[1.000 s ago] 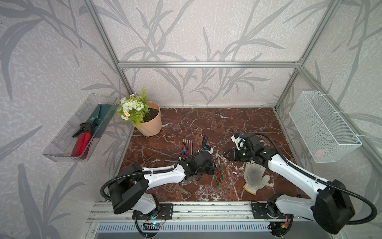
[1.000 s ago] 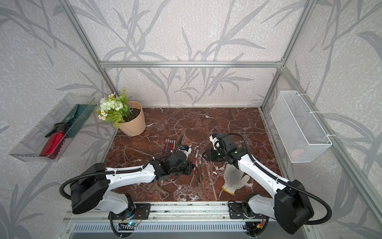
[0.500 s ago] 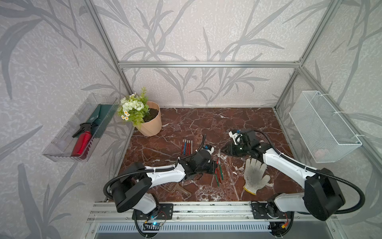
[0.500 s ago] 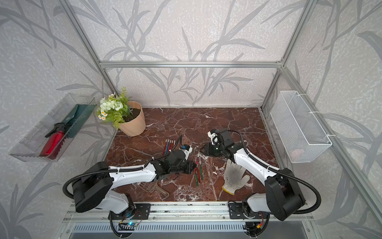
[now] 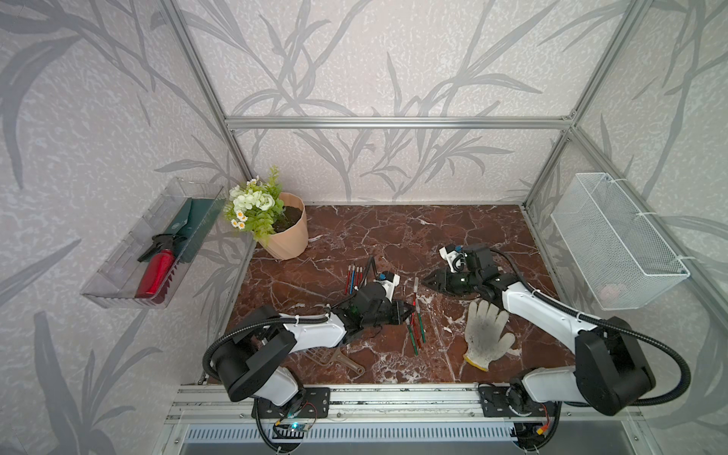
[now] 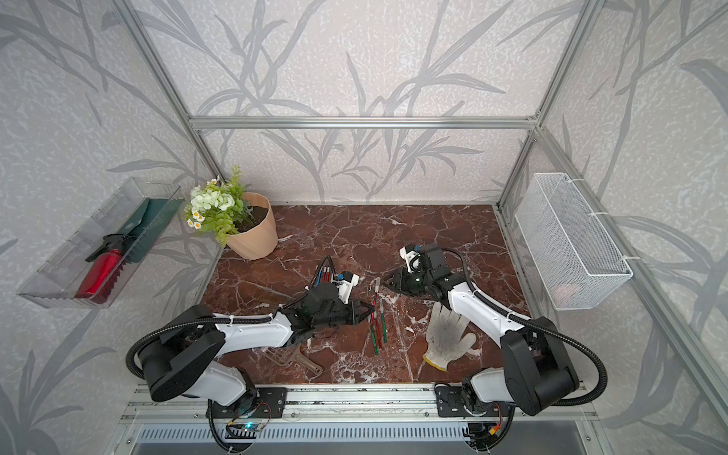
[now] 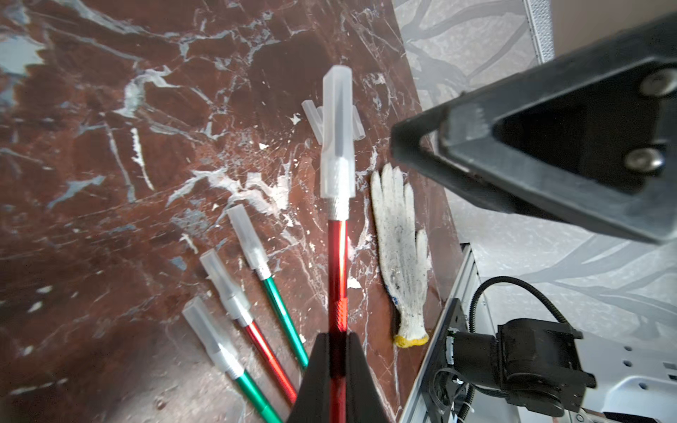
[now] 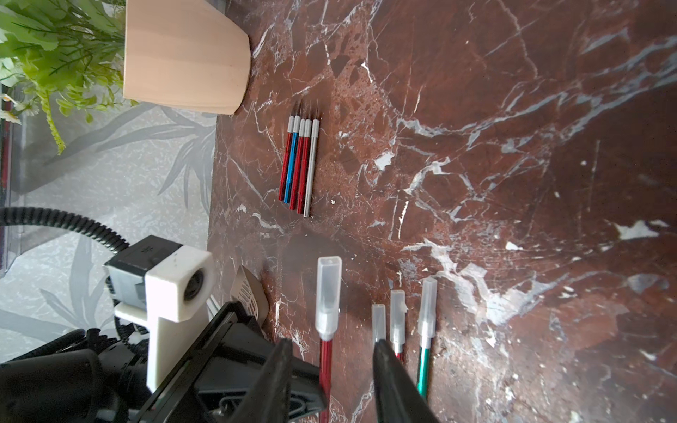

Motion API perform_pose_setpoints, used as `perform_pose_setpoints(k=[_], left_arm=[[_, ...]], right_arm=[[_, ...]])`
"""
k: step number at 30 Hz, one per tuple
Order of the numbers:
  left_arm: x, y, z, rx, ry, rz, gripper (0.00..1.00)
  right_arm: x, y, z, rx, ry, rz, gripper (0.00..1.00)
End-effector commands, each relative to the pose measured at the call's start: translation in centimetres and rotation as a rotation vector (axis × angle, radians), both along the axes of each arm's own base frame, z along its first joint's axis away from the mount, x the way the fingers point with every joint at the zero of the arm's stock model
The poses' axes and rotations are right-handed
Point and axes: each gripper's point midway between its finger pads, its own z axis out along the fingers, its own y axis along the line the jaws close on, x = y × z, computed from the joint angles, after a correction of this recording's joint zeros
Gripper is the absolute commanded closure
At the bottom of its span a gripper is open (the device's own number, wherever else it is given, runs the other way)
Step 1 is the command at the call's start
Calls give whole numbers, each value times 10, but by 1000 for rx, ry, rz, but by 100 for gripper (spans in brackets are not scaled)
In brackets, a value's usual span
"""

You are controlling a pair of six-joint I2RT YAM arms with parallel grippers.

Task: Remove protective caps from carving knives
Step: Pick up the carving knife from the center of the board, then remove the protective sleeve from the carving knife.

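My left gripper (image 7: 337, 338) is shut on the handle of a red carving knife (image 7: 337, 263), holding it off the table. Its translucent protective cap (image 7: 337, 139) points at my right gripper (image 8: 331, 344). That gripper is open, its fingertips just short of the cap (image 8: 328, 293). Both top views show the two grippers (image 5: 407, 315) (image 5: 424, 280) facing each other mid-table. Three capped knives (image 7: 227, 285) lie under the held one. Loose caps (image 7: 313, 117) lie beyond it. Several uncapped knives (image 8: 300, 161) lie in a row farther back.
A white work glove (image 5: 486, 335) lies under the right arm. A brown scoop (image 5: 338, 358) lies near the front edge. A flower pot (image 5: 287, 232) stands at the back left. A clear tray (image 5: 118, 275) and a wire basket (image 5: 614, 240) hang on the side walls.
My right gripper has swung back and left, off the glove, to face the held knife's cap, and its jaws narrowed slightly. The left gripper has kept its hold and has also shifted and turned.
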Motion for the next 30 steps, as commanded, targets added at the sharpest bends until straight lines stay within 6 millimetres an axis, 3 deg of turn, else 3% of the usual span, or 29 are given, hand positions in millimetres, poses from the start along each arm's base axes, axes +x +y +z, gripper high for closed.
perform_pose_setpoints(k=[1,30], left_arm=[[-1,-6,6,-67,8,-19,92],[-1,-6,-3,-51,30,-22,94]], right_arm=[[3,3,-6,5,-2,0,62],[25,20,-2,25,-26,4,73]])
